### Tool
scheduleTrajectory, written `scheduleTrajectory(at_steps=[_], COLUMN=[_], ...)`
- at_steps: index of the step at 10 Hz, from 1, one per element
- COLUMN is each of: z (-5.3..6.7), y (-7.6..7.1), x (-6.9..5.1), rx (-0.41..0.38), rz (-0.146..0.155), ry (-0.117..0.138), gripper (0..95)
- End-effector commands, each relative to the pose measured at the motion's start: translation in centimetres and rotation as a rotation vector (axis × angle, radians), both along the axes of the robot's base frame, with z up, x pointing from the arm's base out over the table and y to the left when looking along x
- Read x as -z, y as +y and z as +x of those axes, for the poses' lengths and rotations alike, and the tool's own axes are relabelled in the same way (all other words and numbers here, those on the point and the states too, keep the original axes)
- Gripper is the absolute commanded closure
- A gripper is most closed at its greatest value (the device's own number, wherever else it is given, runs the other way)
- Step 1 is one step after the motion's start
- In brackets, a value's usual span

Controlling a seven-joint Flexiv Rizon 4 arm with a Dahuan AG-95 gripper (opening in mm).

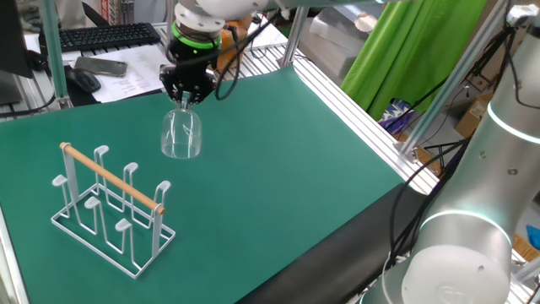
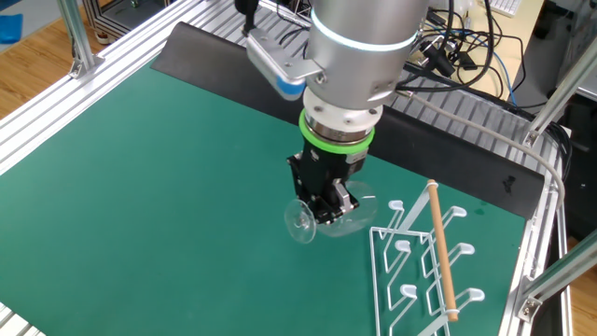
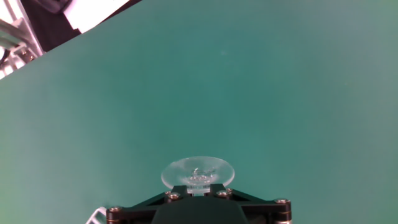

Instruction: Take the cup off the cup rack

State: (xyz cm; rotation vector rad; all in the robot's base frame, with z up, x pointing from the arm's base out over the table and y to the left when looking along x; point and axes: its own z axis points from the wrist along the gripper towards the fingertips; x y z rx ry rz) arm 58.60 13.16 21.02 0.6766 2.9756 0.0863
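Tool (image 1: 186,97): points straight down, jaws nearly closed, clamped on the thin stem of the cup (image 1: 181,135).
Hold: cup hangs upside down, bowl below the jaws, foot up between them; in the hand view the foot shows round and clear just ahead of the jaws (image 3: 198,173).
Why held so: the stem is the narrowest, firmest place to pinch; my guess is the cup hung inverted on a peg and is carried as it hung.
Cup, place: in the air over bare green mat, clear of the bench; from the fixed view it sits up and right of the rack (image 1: 110,207), apart from it.
Rack: white wire frame, wooden bar along the top, standing near the left edge of the mat; its pegs carry nothing that I can see.
Other fixed view: cup (image 2: 322,217) just left of the rack (image 2: 424,261), not touching it.
Task status (judgement): cup is off the rack; what remains is to set it down.
Risk (judgement): glass stem is slick and slender, so a jolt could let it slip or twist in the jaws.
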Motion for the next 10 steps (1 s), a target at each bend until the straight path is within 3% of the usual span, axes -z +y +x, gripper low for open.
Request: scheduleTrajectory(at_steps=[1, 6, 10], z=[0.4, 0.3, 0.4], y=[-0.8, -1.0, -1.3], x=[0.7, 3.5, 4.6], rx=[-0.023, -0.034, -0.030], rz=[-0.001, -0.008, 0.004], ry=[0.002, -0.013, 0.000], gripper=[95.0, 95.0, 95.0])
